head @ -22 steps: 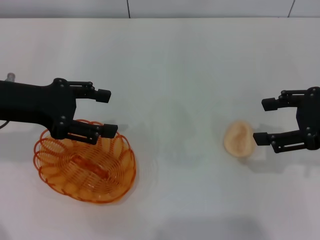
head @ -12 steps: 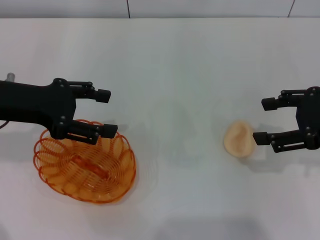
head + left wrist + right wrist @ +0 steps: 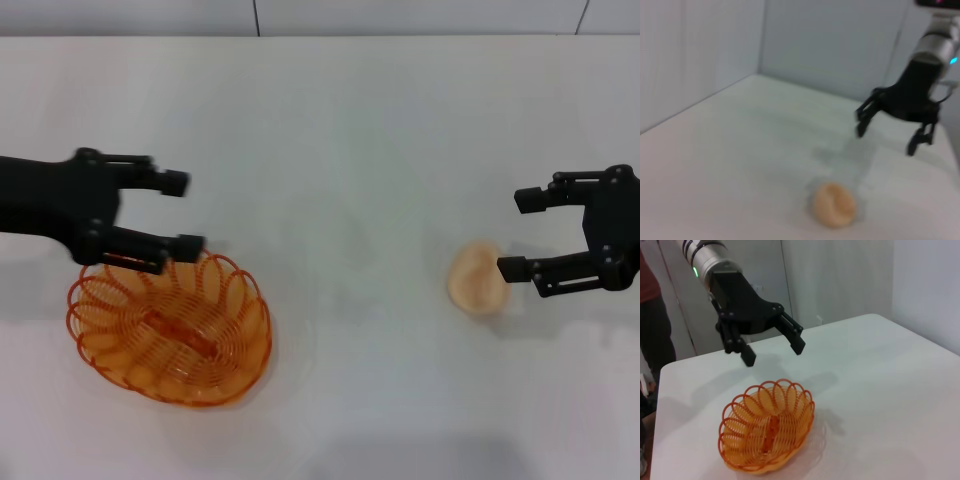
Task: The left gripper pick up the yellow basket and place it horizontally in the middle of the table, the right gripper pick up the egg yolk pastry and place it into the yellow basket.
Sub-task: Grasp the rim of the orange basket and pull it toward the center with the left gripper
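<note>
1. Basket (image 3: 168, 331) sits upright on the worktop (image 3: 350, 150), over on the robot's left, nothing inside.
2. Left tool (image 3: 182, 212) hovers above its far rim, fingers spread apart, not touching it.
3. Pastry (image 3: 477, 279) lies well apart on the right.
4. Right tool (image 3: 515, 232) is just beside it, fingers apart too, gripping nothing.

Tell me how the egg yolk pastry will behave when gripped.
The egg yolk pastry looks rounded and already dented, so it is probably soft and may squash under firm pressure. Small, it is likely light. Lying loose on the table, it may slide if nudged by the open right end effector.
</note>
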You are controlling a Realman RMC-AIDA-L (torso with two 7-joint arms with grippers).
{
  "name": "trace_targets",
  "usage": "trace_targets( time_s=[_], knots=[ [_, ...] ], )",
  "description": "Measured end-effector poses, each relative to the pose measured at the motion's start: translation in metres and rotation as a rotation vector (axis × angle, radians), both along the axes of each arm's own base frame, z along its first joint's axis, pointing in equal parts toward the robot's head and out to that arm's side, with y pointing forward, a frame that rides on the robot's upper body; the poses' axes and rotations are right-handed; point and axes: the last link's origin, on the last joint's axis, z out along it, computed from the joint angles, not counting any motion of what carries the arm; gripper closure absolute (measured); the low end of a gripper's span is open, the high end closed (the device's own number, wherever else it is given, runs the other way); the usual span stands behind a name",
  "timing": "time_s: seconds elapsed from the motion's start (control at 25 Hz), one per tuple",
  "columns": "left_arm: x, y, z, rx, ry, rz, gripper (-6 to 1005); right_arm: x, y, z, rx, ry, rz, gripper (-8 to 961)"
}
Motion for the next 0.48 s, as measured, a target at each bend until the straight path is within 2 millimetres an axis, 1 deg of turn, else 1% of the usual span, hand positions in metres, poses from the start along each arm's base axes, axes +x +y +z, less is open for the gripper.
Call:
trace_targets(
  time_s=[0.16, 0.2, 0.24, 0.32, 0.4, 0.48],
  knots=[
    [-0.010, 0.003, 0.022, 0.012, 0.110, 0.125, 131, -0.002, 0.002, 0.000, 0.002, 0.001, 0.003, 139],
    [-0.010, 0.003, 0.022, 0.012, 0.110, 0.125, 131, -0.002, 0.002, 0.000, 0.003, 0.001, 0.003, 139],
    [-0.013, 0.005, 0.033, 0.034, 0.162, 0.189, 131, -0.002, 0.002, 0.000, 0.003, 0.001, 0.003, 139],
    [-0.018, 0.007, 0.047, 0.074, 0.226, 0.281, 132, -0.002, 0.002, 0.000, 0.005, 0.002, 0.002, 140],
    [-0.023, 0.006, 0.056, 0.096, 0.306, 0.366, 132, -0.002, 0.002, -0.001, 0.005, 0.003, 0.001, 140],
    [-0.026, 0.005, 0.057, 0.082, 0.354, 0.397, 133, -0.003, 0.002, -0.001, 0.005, 0.007, 0.001, 140]
  ],
)
